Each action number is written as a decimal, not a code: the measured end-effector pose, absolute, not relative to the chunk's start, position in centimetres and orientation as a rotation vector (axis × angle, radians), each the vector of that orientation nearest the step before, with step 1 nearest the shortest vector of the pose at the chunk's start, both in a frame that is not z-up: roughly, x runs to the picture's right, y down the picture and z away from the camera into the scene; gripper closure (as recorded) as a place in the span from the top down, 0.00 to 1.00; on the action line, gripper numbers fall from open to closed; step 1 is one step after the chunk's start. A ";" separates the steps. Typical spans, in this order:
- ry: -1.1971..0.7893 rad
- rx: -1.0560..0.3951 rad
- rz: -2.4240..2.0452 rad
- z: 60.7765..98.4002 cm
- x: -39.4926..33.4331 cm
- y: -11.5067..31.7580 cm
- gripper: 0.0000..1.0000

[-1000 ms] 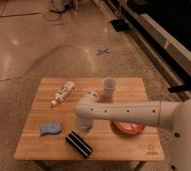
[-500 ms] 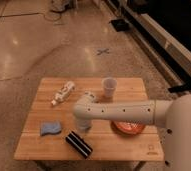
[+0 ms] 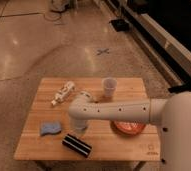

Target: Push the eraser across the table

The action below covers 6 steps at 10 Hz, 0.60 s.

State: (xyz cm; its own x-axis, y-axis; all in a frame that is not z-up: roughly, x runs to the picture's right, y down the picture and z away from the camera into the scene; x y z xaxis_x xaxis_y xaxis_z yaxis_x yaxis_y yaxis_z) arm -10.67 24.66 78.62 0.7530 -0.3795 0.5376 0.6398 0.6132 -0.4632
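The eraser (image 3: 77, 145), a black oblong block with a pale stripe, lies near the front edge of the light wooden table (image 3: 39, 102), angled toward the front right. My white arm reaches in from the right. Its wrist bends down over the table's middle left. The gripper (image 3: 79, 129) points down just behind the eraser's far side, shut and holding nothing. Whether it touches the eraser I cannot tell.
A wavy blue sponge (image 3: 50, 128) lies left of the gripper. A white bottle (image 3: 64, 93) lies at the back left and a white cup (image 3: 109, 86) stands at the back. A red bowl (image 3: 128, 127) sits under my arm. Bare floor surrounds the table.
The wrist and gripper have shifted a little left and toward the front, closer to the eraser. The eraser has turned a little.
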 end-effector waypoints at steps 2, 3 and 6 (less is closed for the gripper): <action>-0.425 -0.691 -0.635 78.2 -11.4 25.2 0.00; -0.430 -0.693 -0.644 78.1 -11.6 25.4 0.00; -0.444 -0.696 -0.670 77.6 -12.3 25.9 0.00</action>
State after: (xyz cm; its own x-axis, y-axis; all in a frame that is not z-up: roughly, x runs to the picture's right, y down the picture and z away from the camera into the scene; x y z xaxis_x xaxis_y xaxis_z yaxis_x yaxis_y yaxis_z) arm -12.29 25.90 77.58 0.7063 -0.4100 0.5771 0.6912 0.5756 -0.4370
